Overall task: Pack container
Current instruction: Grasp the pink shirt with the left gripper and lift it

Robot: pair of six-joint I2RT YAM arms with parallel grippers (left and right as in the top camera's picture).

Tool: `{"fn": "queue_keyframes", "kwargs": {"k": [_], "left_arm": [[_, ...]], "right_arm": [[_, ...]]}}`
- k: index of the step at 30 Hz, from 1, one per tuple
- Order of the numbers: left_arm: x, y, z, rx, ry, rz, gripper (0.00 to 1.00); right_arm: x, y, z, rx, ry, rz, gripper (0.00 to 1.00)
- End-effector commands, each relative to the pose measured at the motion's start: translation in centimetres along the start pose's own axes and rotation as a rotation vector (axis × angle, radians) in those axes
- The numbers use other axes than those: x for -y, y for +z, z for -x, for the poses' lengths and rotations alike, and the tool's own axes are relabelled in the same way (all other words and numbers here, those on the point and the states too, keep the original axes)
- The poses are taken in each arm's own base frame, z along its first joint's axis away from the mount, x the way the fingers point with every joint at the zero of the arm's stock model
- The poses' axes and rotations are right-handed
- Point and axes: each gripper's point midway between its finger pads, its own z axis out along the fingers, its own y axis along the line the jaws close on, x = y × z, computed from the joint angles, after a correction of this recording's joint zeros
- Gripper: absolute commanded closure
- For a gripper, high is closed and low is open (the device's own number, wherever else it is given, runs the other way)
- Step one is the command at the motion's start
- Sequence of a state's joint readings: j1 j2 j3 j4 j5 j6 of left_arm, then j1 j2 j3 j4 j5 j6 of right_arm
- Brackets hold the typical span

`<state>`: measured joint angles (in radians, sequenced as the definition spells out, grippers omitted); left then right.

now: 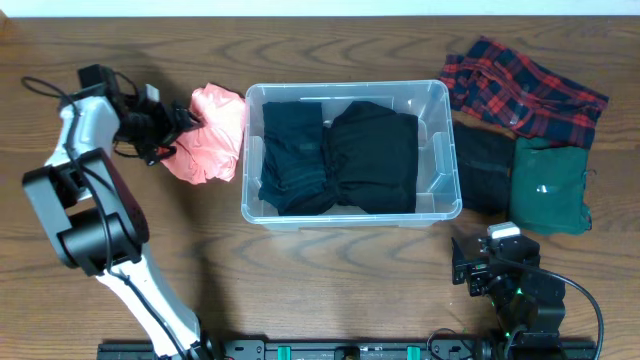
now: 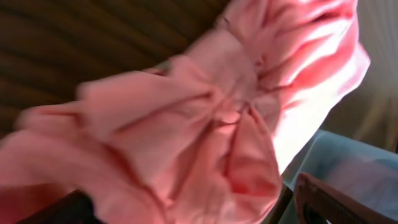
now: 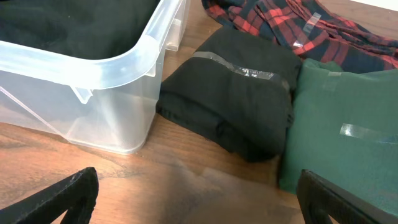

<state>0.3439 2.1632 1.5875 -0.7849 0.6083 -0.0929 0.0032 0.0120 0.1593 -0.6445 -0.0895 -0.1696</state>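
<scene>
**Clear bin mid-table, two black folds inside, both grippers wide**

Underneath everything, a brown wood-grain table [image 1: 330, 290]. At its centre, the container [image 1: 350, 222] — clear plastic, rectangular with rounded corners, long side running left to right. Holds two dark folded pieces side by side and touching: a left black fold [image 1: 295, 160] and a right black fold [image 1: 375, 155], together covering most of the base.

Beyond the container's right end, toward the far edge, a red-and-black plaid shirt [image 1: 525, 90], loosely spread. Nearer than that, a green folded garment [image 1: 548, 190]. Pressed against its left side, a black bundle [image 1: 485, 170], just beside the container's right wall.

Against the container's far left corner, a crumpled pink garment [image 1: 212, 135], meeting the rim there.

At the pink garment's left edge, the left gripper [image 1: 168, 135]. Shows its fingers [image 2: 329, 199] set far apart at the bottom corners of the left wrist view, with pink cloth bunched right ahead and filling the frame. Cannot tell whether either pad touches the cloth.

Toward the near right of the table, the right gripper [image 1: 478, 258] — low over bare wood, fingers [image 3: 56, 199] splayed fully wide with nothing between them. Faces the container's near right corner and the black bundle.

Smallest of all, strips of clear tape [image 3: 249, 71] across the bundle and the green garment.
</scene>
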Motion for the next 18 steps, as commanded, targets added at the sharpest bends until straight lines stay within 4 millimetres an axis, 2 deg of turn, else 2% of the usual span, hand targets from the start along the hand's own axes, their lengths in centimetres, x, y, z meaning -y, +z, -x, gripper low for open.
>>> {"fn": "queue_keyframes", "kwargs": {"k": [1,6,9,12,14,18], "left_arm": [[-0.8,2.2,-1.5,-0.063,0.041,0.038,0.16],[-1.1,4.0,-2.6,-0.116,0.045,0.044,0.37],[-1.0,4.4,-2.9,-0.132,0.095,0.043,0.59],[-0.9,4.4,-3.1,-0.137,0.109,0.042,0.87],[-0.9,4.1,-3.2,-0.14,0.113,0.042,0.94],[-0.1,2.3,-3.1,-0.12,0.135,0.039,0.94]], "right_arm": [[0.2,0.0,-0.1,0.001,-0.006,-0.011,0.01],[0.2,0.0,-0.1,0.001,-0.006,-0.011,0.01],[0.2,0.0,-0.1,0.001,-0.006,-0.01,0.01],[0.2,0.0,-0.1,0.001,-0.006,-0.011,0.01],[0.2,0.0,-0.1,0.001,-0.006,-0.011,0.01],[0.2,0.0,-0.1,0.001,-0.006,-0.011,0.01]]}}
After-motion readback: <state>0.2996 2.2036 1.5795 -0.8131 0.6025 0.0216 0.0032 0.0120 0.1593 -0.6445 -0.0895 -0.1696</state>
